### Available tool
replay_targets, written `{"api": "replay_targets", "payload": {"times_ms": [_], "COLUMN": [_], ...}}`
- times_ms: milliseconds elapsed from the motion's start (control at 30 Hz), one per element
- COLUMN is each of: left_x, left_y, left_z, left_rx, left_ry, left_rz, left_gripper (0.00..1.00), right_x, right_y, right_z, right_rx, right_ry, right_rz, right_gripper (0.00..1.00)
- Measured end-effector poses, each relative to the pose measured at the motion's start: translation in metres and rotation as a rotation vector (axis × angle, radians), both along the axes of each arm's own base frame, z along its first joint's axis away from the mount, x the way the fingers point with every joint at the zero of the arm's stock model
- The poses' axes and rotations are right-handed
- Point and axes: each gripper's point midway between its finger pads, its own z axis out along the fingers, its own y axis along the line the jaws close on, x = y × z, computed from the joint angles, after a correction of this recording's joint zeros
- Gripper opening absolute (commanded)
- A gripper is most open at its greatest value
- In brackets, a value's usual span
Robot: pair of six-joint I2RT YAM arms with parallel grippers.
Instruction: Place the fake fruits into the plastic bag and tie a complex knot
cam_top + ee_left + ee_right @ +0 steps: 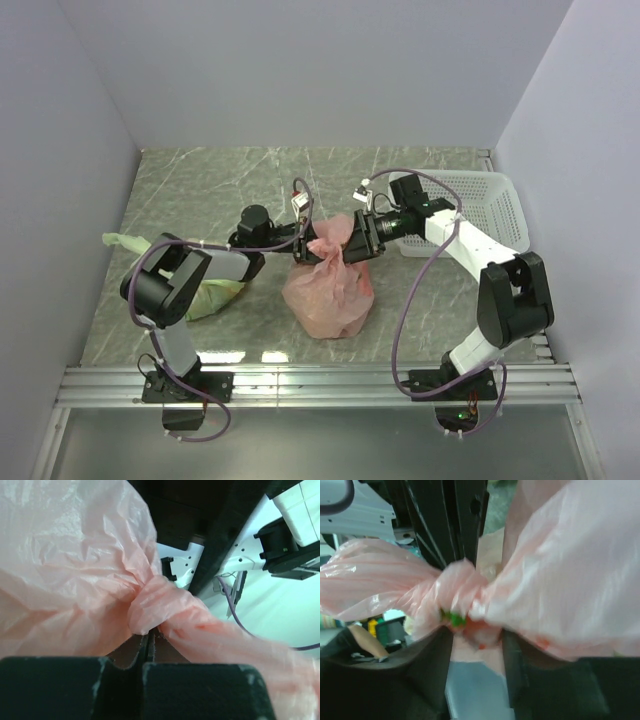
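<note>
Pink, crinkly plastic is in both of my grippers. My left gripper (146, 645) is squeezed tight. Its two black fingers press together, and a twisted bit of the plastic bag (328, 295) is pinched right at their tips. My right gripper (478, 642) has its fingers a little apart, with a bunch of the same pink plastic squashed between them. The two grippers face each other, one on each side of the top of the bag. Between them is the knot (150, 605), a tight little lump where the plastic twists together. Pink flaps spread out from it. Under the knot the bag sits on the grey stone table (200, 185), round and puffy, in the middle between my arms. I cannot see what is inside it. A pale green bag (215, 297) lies partly under my left arm. A white basket (495, 210) stands on the far side of my right arm, close to the wall.
</note>
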Motion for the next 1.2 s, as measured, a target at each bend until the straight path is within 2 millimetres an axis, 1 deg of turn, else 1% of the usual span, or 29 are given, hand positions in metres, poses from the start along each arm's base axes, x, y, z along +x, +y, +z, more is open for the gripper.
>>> {"api": "replay_targets", "payload": {"times_ms": [33,67,233,400,567,633,767,967,1033,1133,1200], "left_x": [-0.002,-0.004,-0.009,-0.006,0.001,0.002,0.008,0.018,0.02,0.023,0.024], "left_y": [-0.002,-0.003,-0.008,-0.01,-0.015,-0.014,-0.011,-0.005,-0.006,-0.007,-0.008], "left_z": [0.001,0.002,0.005,0.006,0.01,0.012,0.017,0.023,0.023,0.022,0.021], "left_rx": [-0.002,-0.003,-0.016,-0.031,-0.061,-0.07,-0.082,-0.067,-0.066,-0.069,-0.07], "left_ry": [-0.003,-0.004,-0.015,-0.015,-0.031,-0.038,-0.067,-0.105,-0.1,-0.073,-0.058], "left_rz": [-0.007,-0.014,-0.033,-0.032,-0.035,-0.034,-0.015,0.04,0.048,0.06,0.066], "left_gripper": [0.0,0.0,0.0,0.0,0.0,0.0,0.0,0.0,0.0,0.0,0.0], "right_x": [0.0,0.0,0.005,0.01,0.018,0.021,0.025,0.025,0.024,0.024,0.026], "right_y": [0.003,0.005,0.022,0.035,0.051,0.054,0.056,0.058,0.055,0.045,0.037], "right_z": [0.0,0.001,0.002,0.008,0.017,0.02,0.023,0.018,0.013,0.005,0.003], "right_rx": [0.001,0.004,0.017,0.039,0.083,0.102,0.12,0.115,0.097,0.061,0.037], "right_ry": [0.004,0.007,0.028,0.034,-0.013,-0.032,-0.078,-0.154,-0.17,-0.173,-0.176], "right_rz": [0.002,0.004,0.0,-0.016,-0.028,-0.032,-0.026,-0.001,0.009,0.012,0.011], "right_gripper": [0.69,0.72,0.74,0.73,0.76,0.78,0.82,0.87,0.9,0.95,0.95]}}
